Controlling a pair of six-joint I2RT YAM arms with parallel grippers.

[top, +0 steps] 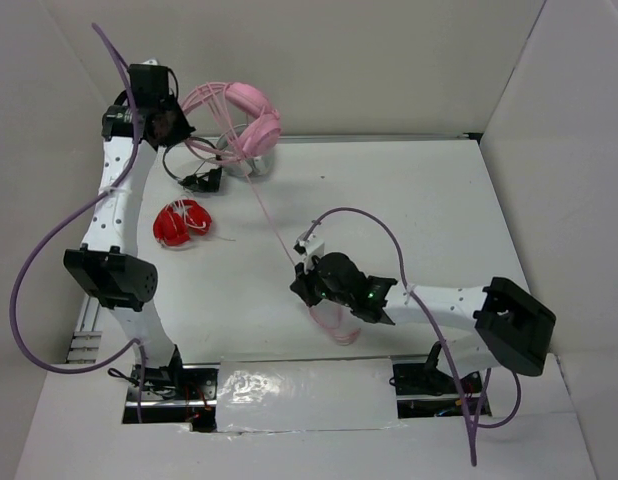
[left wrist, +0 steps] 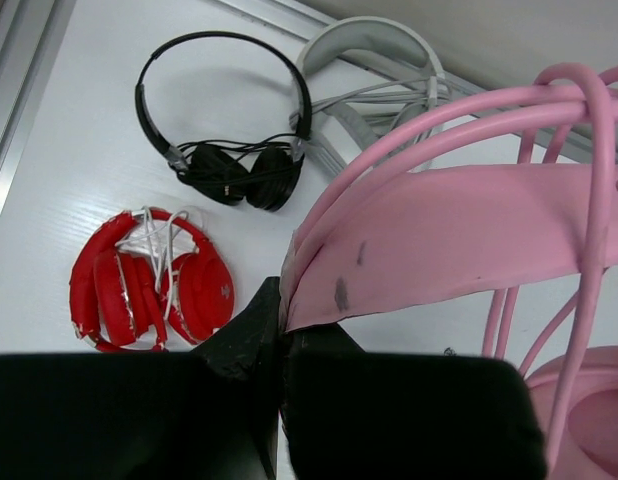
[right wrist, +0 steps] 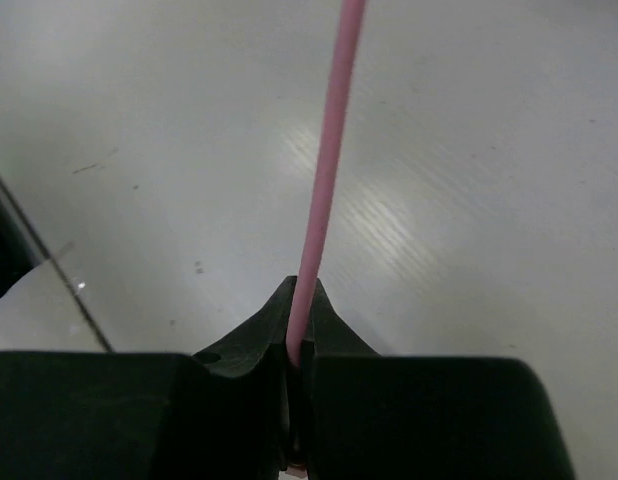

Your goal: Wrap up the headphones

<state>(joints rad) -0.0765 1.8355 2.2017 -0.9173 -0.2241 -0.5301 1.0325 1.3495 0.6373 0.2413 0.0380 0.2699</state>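
**wirenerd:** ok so why's the pink set split between two arms like that?

**benchrat:** makes sense for wrapping imo. The left end effector (left wrist: 282,335) is clamped on the headband (left wrist: 469,230), so the headphones (top: 244,115) sit at the far left corner of the tabletop (top: 419,200). Lifted off it, I think, but can't tell for sure from above. That turns the band into a fixed spool. The right end effector (right wrist: 297,350) is pinched tight on the cable (right wrist: 324,170) out near the middle of the tabletop, well apart from the cups, so the cord is pulled straight instead of flopping.

**wirenerd:** is any of it wound yet?

**benchrat:** looks like it. The left wrist view shows several pink strands crossing over the headband. There's also a loose bunch of cord hanging past the right end effector toward the near edge, so my guess is there's plenty left to go.

**wirenerd:** which way's it all pointing?

**benchrat:** the stretched cable is the long axis, a diagonal from far left down to near centre. The headband arch is on the left arm's side, and the earcups (top: 257,128) point away from it to the right. The black headphones (left wrist: 229,170), red headphones (left wrist: 149,290) and a grey-white pair (left wrist: 369,45) lie near that corner, so I'd watch for the cord snagging on them.
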